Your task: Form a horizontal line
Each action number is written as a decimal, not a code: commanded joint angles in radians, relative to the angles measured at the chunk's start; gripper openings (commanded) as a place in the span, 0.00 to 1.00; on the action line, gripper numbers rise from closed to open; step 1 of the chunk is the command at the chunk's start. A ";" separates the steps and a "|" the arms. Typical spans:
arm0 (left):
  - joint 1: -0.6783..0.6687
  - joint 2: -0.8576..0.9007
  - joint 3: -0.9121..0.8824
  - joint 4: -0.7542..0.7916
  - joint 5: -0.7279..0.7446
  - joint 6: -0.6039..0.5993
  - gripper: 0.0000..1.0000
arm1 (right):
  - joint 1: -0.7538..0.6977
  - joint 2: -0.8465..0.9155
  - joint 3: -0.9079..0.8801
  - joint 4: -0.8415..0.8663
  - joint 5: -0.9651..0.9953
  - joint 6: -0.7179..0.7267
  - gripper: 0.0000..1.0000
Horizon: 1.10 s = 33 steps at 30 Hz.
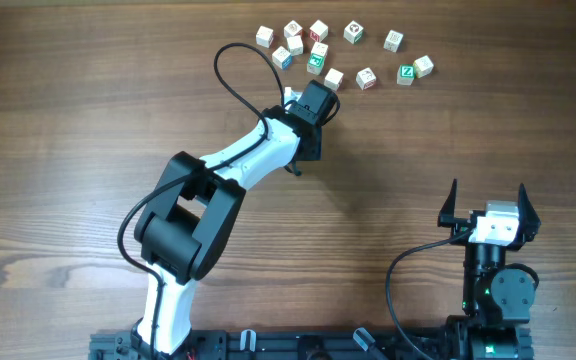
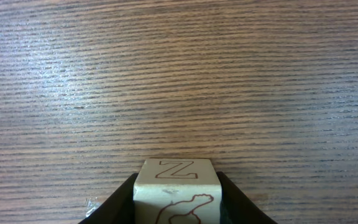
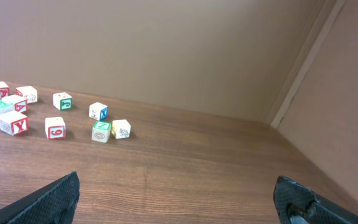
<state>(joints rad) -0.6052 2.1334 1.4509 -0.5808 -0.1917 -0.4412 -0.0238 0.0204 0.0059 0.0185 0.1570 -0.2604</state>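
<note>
left gripper (image 2: 177, 206): clamped on Z cube (image 2: 177, 177), likely for lining up far
right gripper (image 1: 488, 190): spread wide, parked near right, out of the way

Camera setup: three views, one wooden table (image 1: 68, 120).

Overhead is looking straight down from well above, taking in both arms and the scattered letter cubes (image 1: 354, 32) at the far edge. Left wrist is sitting low and very close, facing along bare wood grain over a Z-faced cube (image 2: 176, 169) gripped in the left gripper (image 2: 178, 193). Right wrist is looking low across the table toward a brown wall (image 3: 166, 50), with the right gripper (image 3: 176, 180) spread wide to the bottom corners. It is sharing the cube scatter with overhead.
</note>
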 commanded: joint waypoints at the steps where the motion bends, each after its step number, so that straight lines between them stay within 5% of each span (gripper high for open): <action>1: -0.003 0.079 -0.060 -0.032 -0.032 0.045 0.34 | 0.004 -0.003 -0.001 0.003 -0.016 -0.009 1.00; 10: 0.059 0.079 -0.060 -0.028 -0.031 -0.016 0.37 | 0.004 -0.003 -0.001 0.003 -0.016 -0.009 1.00; 16: 0.058 0.079 -0.060 -0.010 0.072 0.054 0.35 | 0.004 -0.003 -0.001 0.003 -0.016 -0.009 1.00; 21: 0.058 0.079 -0.060 -0.012 0.071 0.053 0.57 | 0.004 -0.003 -0.001 0.003 -0.016 -0.009 1.00; 24: 0.058 0.079 -0.060 -0.013 0.071 0.053 0.60 | 0.004 -0.003 -0.001 0.003 -0.016 -0.009 1.00; 27: 0.058 0.079 -0.060 -0.013 0.072 0.052 0.59 | 0.004 -0.003 -0.001 0.003 -0.016 -0.009 1.00; 29: 0.058 0.079 -0.060 -0.014 0.082 0.041 0.45 | 0.004 -0.003 -0.001 0.003 -0.016 -0.008 1.00; 33: 0.058 0.079 -0.060 -0.013 0.098 0.037 0.43 | 0.004 -0.003 -0.001 0.003 -0.016 -0.009 1.00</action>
<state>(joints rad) -0.5468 2.1334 1.4502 -0.5682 -0.1627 -0.4011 -0.0238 0.0204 0.0059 0.0185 0.1566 -0.2604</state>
